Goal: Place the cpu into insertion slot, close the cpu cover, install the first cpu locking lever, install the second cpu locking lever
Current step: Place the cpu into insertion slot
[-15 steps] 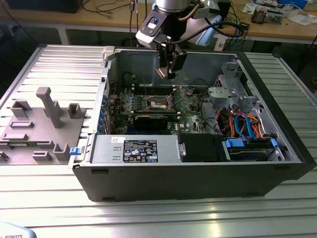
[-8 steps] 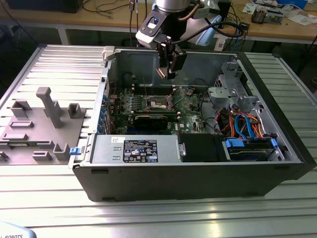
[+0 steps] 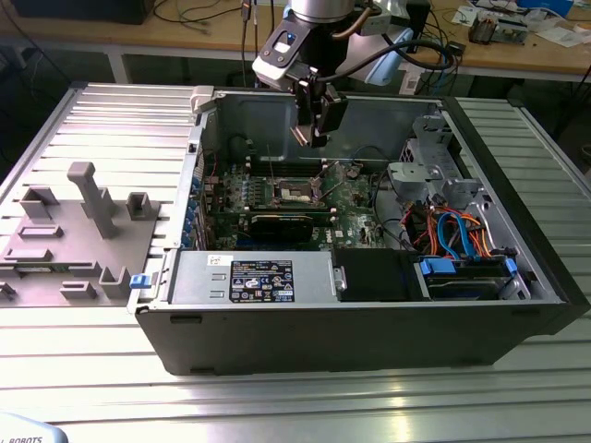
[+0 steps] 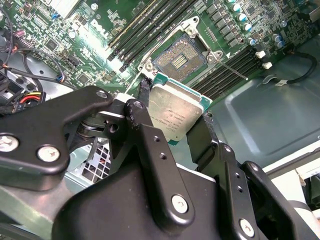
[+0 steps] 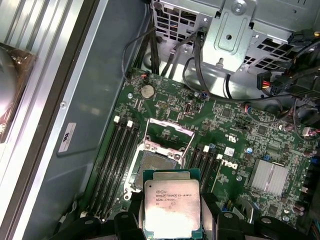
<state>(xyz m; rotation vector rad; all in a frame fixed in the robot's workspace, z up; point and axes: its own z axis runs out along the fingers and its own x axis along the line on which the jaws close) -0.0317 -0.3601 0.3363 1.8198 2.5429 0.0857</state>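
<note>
Ribbed metal table (image 3: 83,111) carries the open computer case (image 3: 369,323), with a cable-strewn second table (image 3: 212,39) behind. The pincer (image 3: 315,137) hangs over the case's middle, clear of its walls, pinching the cpu (image 5: 172,207) by two edges. The first wrist view shows the cpu cover (image 5: 171,125) standing open. The second wrist view bares the insertion slot (image 4: 179,57) below the chip, apart from it.

Printed lines mark the cpu (image 5: 172,207); a label (image 3: 261,280) sits on the power supply (image 3: 192,274).
</note>
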